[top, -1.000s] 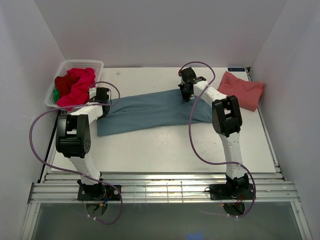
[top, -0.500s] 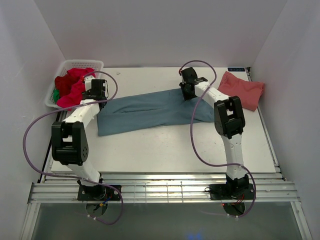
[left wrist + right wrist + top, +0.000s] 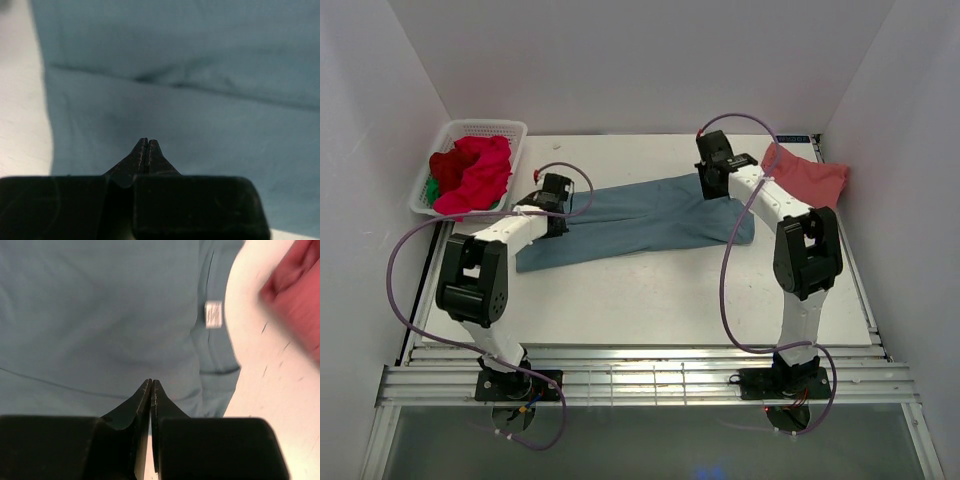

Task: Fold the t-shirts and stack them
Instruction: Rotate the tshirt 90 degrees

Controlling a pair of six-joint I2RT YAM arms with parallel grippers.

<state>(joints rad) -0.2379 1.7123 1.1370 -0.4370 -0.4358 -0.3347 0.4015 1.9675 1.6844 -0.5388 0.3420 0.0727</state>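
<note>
A large teal-blue t-shirt (image 3: 640, 220) lies stretched across the table, folded into a long band. My left gripper (image 3: 558, 200) hovers over its left end, and the left wrist view shows that gripper (image 3: 146, 142) shut with nothing between the fingers, above teal cloth (image 3: 190, 115). My right gripper (image 3: 713, 180) is over the shirt's right end; it (image 3: 151, 383) is also shut and empty, near the shirt's white label (image 3: 214, 314). A salmon-pink t-shirt (image 3: 807, 180) lies folded at the back right. Red t-shirts (image 3: 472, 172) and a bit of a green one (image 3: 432, 187) fill the basket.
The white lattice basket (image 3: 513, 130) stands at the back left corner. White walls close in the table on three sides. The salmon-pink shirt (image 3: 300, 295) shows blurred at the right wrist view's right edge, on bare white table (image 3: 260, 390).
My left gripper swung from beside the basket rightward onto the teal shirt's left end. My right gripper shifted a little right toward the pink shirt. The shirt's right end has spread slightly.
</note>
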